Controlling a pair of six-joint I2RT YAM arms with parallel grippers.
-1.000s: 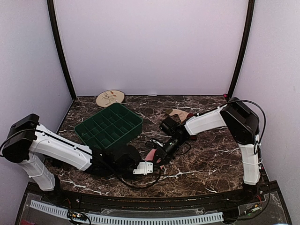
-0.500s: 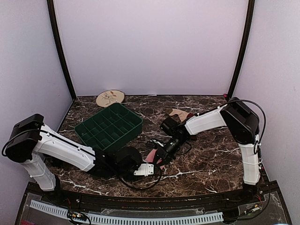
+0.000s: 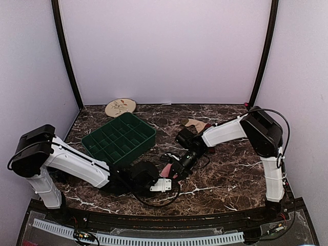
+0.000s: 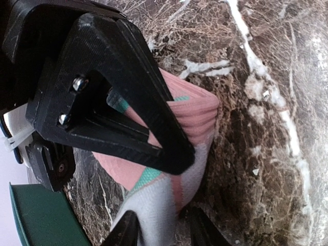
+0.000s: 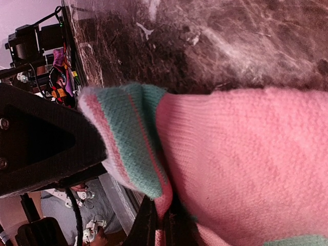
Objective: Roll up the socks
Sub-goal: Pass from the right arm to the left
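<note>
Pink ribbed knit fills both wrist views: the pink sock point(image 3: 166, 170) lies on the counter point(image 3: 225, 169) at the middle front, caught between the two arms. Over the last second the left arm point(image 3: 77, 164) has swung its upper part inward but the left jaws have hardly shifted. The right arm point(image 3: 225, 132) has hardly stirred. I read that as the left side turning its end of the sock over while the right pins the other end, so the roll looks begun but far from finished.

The left jaws stand part closed on a thick doubled fold of the pink sock point(image 4: 197, 110). The right jaws are pinched tight on its thin pale edge, seen at the bottom of the right wrist view, beside the mint-green band of the pink sock point(image 5: 246, 154).

The cloth is soft and stretchy, with fine ribs at the fold, and is likely to spring open if let go. The counter is hard dark marble with white veins.

The striped sock point(image 3: 196, 123) lies flat and untouched behind the right arm, well apart from the pink one. A green tray point(image 3: 120, 137) with compartments and a round plate point(image 3: 121, 107) sit at the back left.
</note>
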